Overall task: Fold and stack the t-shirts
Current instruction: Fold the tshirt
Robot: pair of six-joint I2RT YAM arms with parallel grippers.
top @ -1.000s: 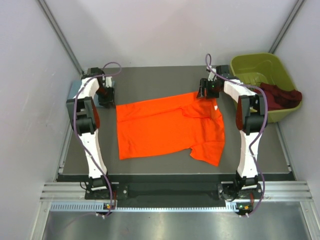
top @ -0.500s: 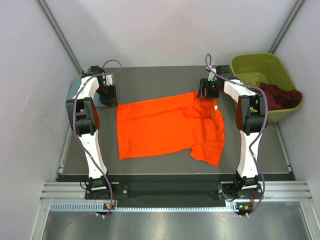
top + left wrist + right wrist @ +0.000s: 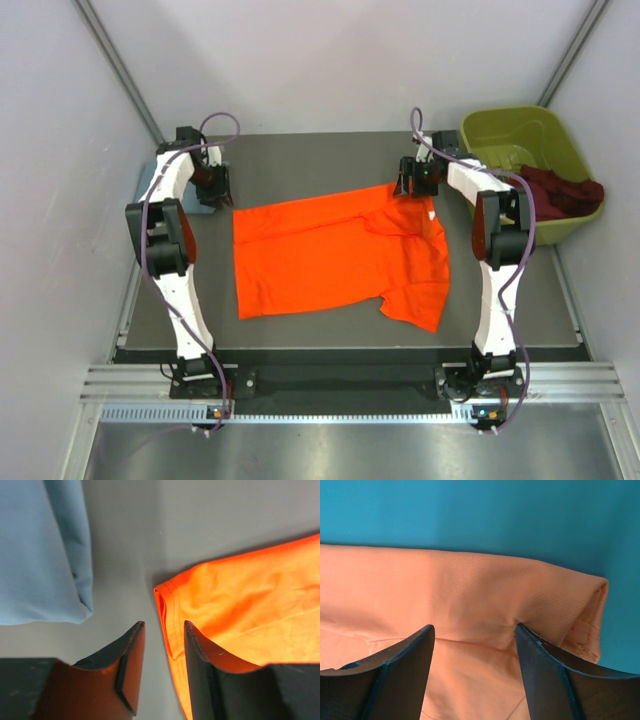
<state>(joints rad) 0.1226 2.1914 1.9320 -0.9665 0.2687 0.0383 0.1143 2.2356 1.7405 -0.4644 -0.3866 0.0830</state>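
Note:
An orange t-shirt point(image 3: 330, 250) lies spread on the dark table point(image 3: 300, 160), its right part folded over. My left gripper point(image 3: 217, 190) is at the shirt's far left corner. In the left wrist view it point(image 3: 162, 627) is open by a narrow gap, with the orange hem point(image 3: 170, 625) lying below the jaws, not clamped. My right gripper point(image 3: 412, 186) is at the shirt's far right edge. In the right wrist view it point(image 3: 474, 630) is open wide, fingertips down on the orange cloth point(image 3: 470, 590).
A folded light blue shirt point(image 3: 150, 185) lies at the table's far left edge, beside my left gripper, and also shows in the left wrist view point(image 3: 40, 550). A green bin point(image 3: 525, 150) at the far right holds dark red garments point(image 3: 560, 190).
My left arm has shifted slightly, its wrist moving a little farther back at the shirt's corner. The right arm and the shirt have not moved.

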